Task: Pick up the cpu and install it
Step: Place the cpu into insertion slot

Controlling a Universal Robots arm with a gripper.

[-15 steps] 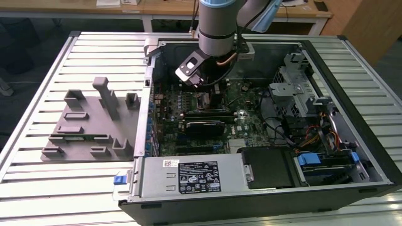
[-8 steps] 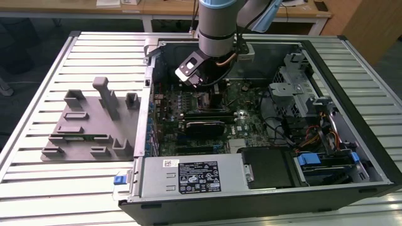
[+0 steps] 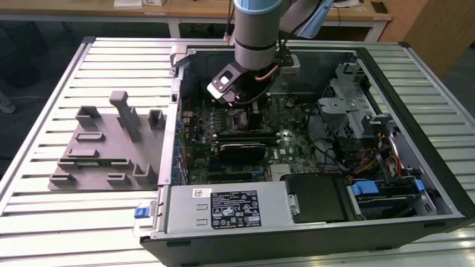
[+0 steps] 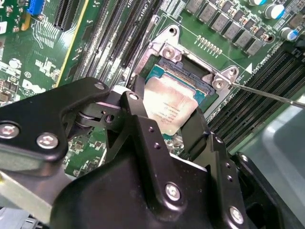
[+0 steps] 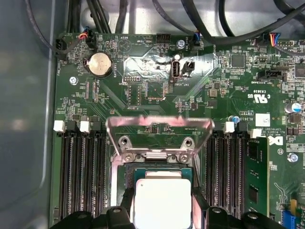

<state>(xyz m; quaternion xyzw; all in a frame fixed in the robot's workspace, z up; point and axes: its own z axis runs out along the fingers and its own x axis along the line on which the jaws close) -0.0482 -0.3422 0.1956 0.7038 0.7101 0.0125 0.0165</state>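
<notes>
Second wrist view: the gripper [image 4: 169,114] has its two black fingers [image 4: 139,112] set against opposite edges of the cpu [image 4: 174,105], pinching it. The cpu sits low over the socket [image 4: 164,50] with its silver top facing up. Whether it is fully seated cannot be told. A thin lever [image 4: 269,94] sticks out beside the socket.

In the first wrist view the cpu [image 5: 163,202] lies between the fingers. The load plate [image 5: 159,125] stands raised at the socket's far side. Memory slots [image 5: 78,167] flank the socket on both sides, and one module [image 5: 257,176] stands in a slot toward the middle of the board. A coin cell [image 5: 100,63] sits on the board [image 5: 228,95] beyond the load plate, near the cables [image 5: 209,28].

In the exterior view the arm [image 3: 256,33] reaches down into the open case [image 3: 297,247], which lies on the slatted table [image 3: 67,233]. A grey fixture [image 3: 104,147] rests on the table just beside the case, toward the table edge at the exterior view's left.
</notes>
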